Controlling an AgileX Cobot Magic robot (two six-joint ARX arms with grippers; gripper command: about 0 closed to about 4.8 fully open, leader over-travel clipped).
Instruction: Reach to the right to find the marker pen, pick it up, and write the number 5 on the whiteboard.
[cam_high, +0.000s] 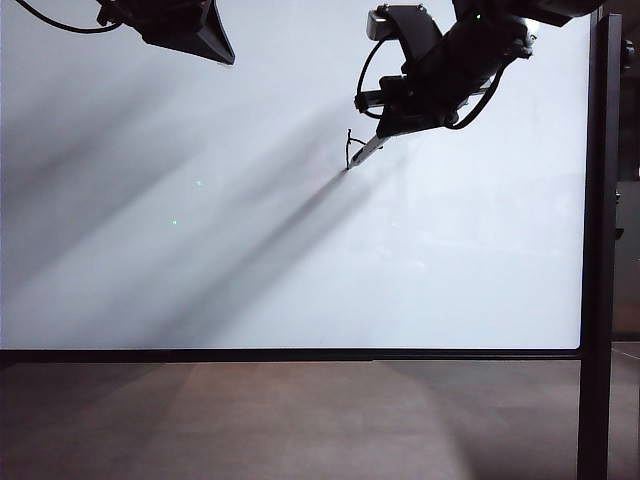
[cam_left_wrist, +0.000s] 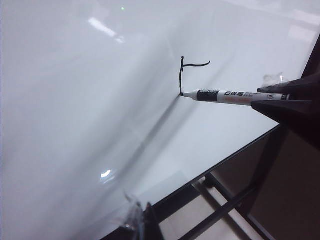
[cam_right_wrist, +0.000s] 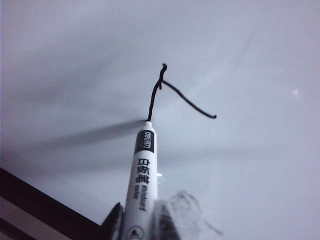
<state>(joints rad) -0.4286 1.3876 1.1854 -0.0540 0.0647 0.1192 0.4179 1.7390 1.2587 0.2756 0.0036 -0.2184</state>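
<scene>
My right tool (cam_high: 383, 127): closed on the marker pen, up near the whiteboard's top edge, right of the middle; in the right wrist view the pen's barrel sits between its two dark fingers (cam_right_wrist: 113, 223).
Marker pen (cam_left_wrist: 231, 96): white barrel with a black band and printed lettering, dark tip (cam_right_wrist: 149, 121) touching the board at the lower end of the drawn vertical stroke; in the exterior view it slants down and left out of my right tool (cam_high: 366, 152).
Number 5 (cam_left_wrist: 186, 74): only partly drawn, a thin black vertical stroke with a wavy stroke running off from its top; no lower curve is visible. It shows as a small mark in the board's upper half (cam_high: 350, 146), and close up in the right wrist view (cam_right_wrist: 176, 94).
Whiteboard (cam_high: 250, 250): glossy white panel with a thin black frame along its bottom edge and a black upright post (cam_high: 600, 250) at its right edge; long shadows of my arms fall across it.
My left tool (cam_high: 190, 30): near the board's top edge towards the left corner, well apart from the pen; it is closed and empty.
Floor (cam_high: 300, 420): brownish, below the board's bottom edge.
</scene>
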